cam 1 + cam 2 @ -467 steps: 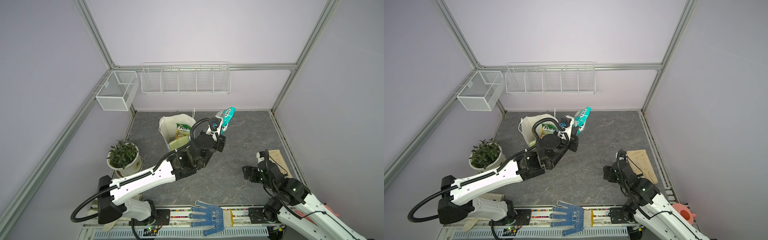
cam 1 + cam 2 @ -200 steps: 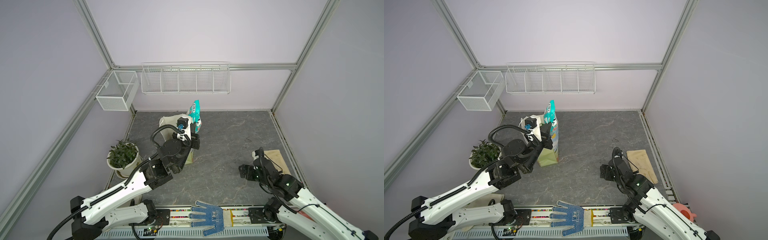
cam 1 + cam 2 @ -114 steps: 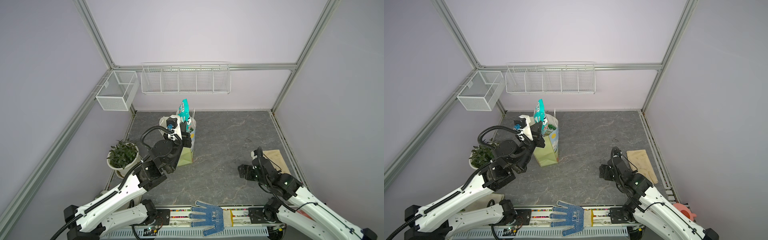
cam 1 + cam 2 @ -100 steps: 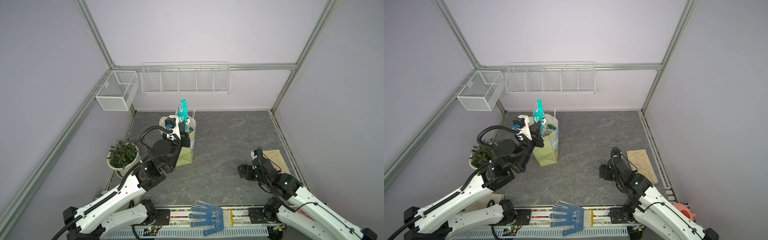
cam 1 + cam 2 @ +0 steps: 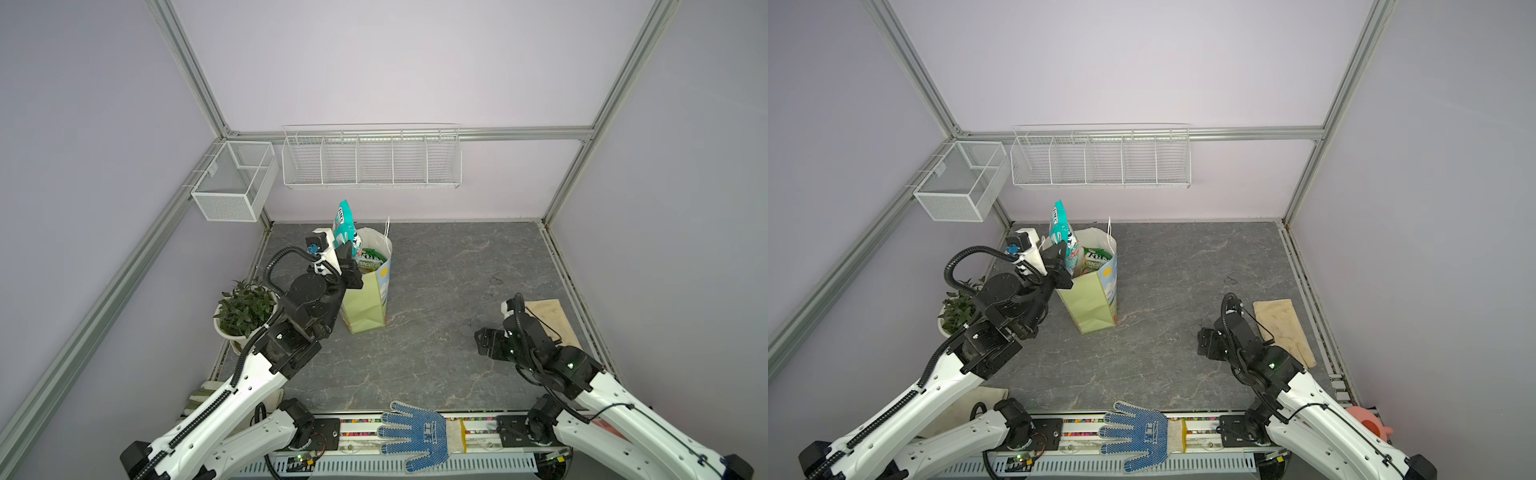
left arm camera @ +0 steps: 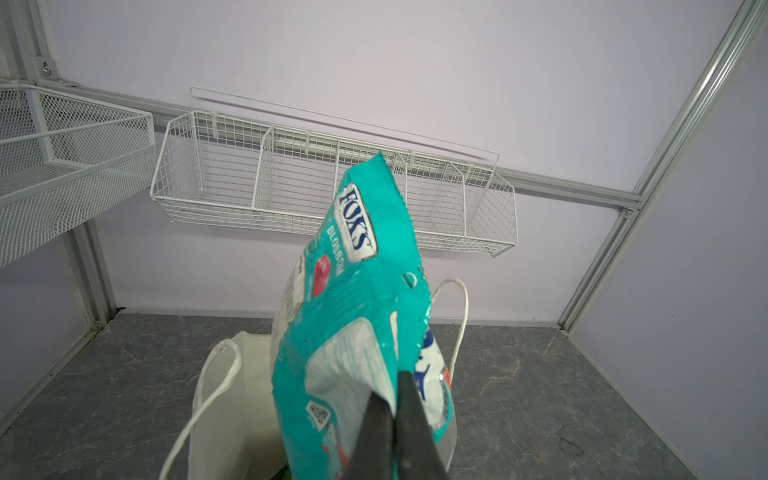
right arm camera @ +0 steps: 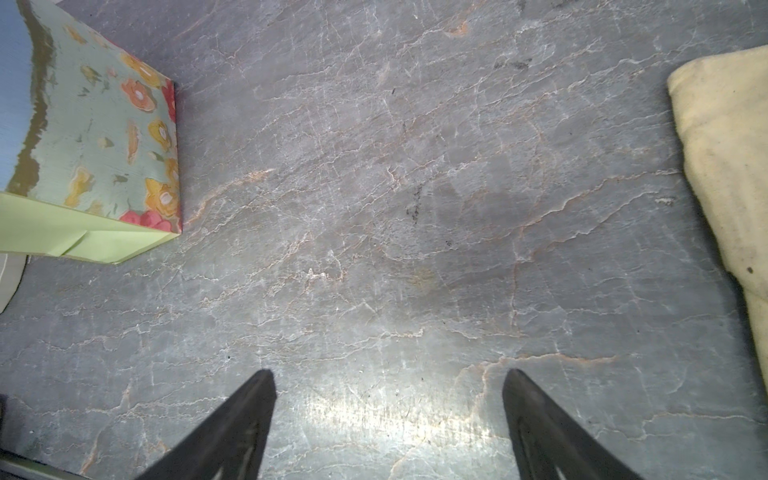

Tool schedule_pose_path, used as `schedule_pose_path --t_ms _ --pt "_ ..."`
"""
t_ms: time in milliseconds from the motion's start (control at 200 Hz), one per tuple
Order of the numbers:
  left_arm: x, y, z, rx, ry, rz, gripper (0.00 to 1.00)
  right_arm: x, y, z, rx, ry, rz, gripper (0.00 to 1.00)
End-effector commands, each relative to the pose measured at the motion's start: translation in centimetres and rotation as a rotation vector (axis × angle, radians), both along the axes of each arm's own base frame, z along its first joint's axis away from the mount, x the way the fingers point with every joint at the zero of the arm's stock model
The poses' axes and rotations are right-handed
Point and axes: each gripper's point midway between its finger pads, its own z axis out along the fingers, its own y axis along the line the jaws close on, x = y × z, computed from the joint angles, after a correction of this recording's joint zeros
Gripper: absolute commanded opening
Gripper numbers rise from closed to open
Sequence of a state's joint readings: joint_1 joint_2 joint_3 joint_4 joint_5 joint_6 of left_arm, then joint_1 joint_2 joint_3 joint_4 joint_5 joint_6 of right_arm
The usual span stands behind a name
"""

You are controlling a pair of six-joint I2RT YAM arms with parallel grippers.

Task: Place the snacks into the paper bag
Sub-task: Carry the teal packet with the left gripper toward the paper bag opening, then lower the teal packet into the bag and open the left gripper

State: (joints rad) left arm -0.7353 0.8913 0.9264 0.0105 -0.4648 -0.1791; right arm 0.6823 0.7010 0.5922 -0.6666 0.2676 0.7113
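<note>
Teal packet (image 5: 344, 226) now over paper bag (image 5: 365, 308)

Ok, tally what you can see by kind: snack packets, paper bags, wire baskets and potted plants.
Snack packets: 2, the teal packet pinched by the left gripper and the green packet inside the bag
Paper bags: 1, the paper bag
Wire baskets: 2, the long wire basket and the small mesh basket
Potted plants: 1, the potted plant
Total: 6
</note>
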Motion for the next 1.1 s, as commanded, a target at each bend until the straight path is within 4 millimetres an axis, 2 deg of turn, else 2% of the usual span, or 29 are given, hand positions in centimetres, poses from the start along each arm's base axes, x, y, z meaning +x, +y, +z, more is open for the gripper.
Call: schedule_pose_path --t_ms 0,500,735,1095 --pt "-0.2 0.1 0.8 -0.063 -0.015 -0.041 0.00 0.0 0.1 -0.6 0.011 0.018 -0.015 0.88" --pt "1.5 0.6 -1.9 -0.085 0.053 -0.042 0.00 0.2 0.5 -0.7 0.013 0.027 -0.008 0.89" --pt "2.0 0.2 -3.1 -0.087 0.094 -0.057 0.00 0.4 0.7 -0.6 0.014 0.028 -0.004 0.89" --pt "2.2 0.5 -3.5 -0.086 0.117 -0.042 0.02 0.8 1.2 -0.5 0.006 0.043 0.006 0.88"
